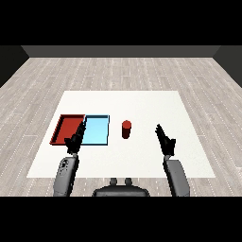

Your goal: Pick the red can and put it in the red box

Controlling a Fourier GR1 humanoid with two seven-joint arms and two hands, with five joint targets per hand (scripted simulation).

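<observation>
A red can (126, 129) stands upright on the white table (142, 104), just right of the light blue tray (96, 130). The red tray (67, 128) lies at the left, touching the blue one. My right hand (165, 140) hovers to the right of the can, apart from it, fingers straight and open. My left hand (75, 139) is raised over the seam between the two trays, fingers straight, holding nothing.
Both trays hold nothing. Bare white table surface stretches behind and to the right of the can. A grey wooden floor (123, 71) surrounds the table.
</observation>
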